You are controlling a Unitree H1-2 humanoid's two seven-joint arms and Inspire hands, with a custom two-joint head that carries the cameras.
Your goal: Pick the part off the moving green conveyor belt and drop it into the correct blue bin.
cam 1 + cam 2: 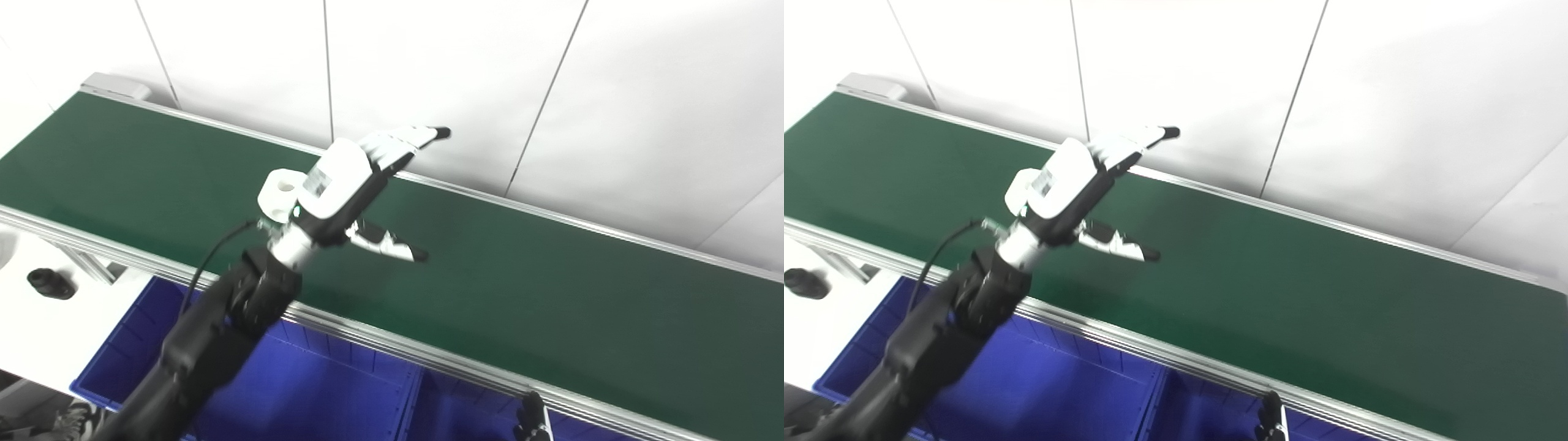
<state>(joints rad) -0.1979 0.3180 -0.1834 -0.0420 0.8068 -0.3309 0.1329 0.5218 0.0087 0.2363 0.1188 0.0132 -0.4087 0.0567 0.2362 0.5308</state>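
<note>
A white part with a round hole (280, 193) lies on the green conveyor belt (520, 288), partly hidden behind my left hand; it also shows in the right eye view (1020, 188). My left hand (361, 184) hovers over the belt just right of the part, open, with fingers stretched toward the far wall and thumb spread to the right. It holds nothing. Only the dark fingertips of my right hand (531, 418) show at the bottom edge, below the belt's near rail.
Blue bins (318, 392) stand below the belt's near aluminium rail (392, 343), a second one (465, 410) to the right. A black part (50, 283) lies on the white table at the left. A white panelled wall runs behind the belt.
</note>
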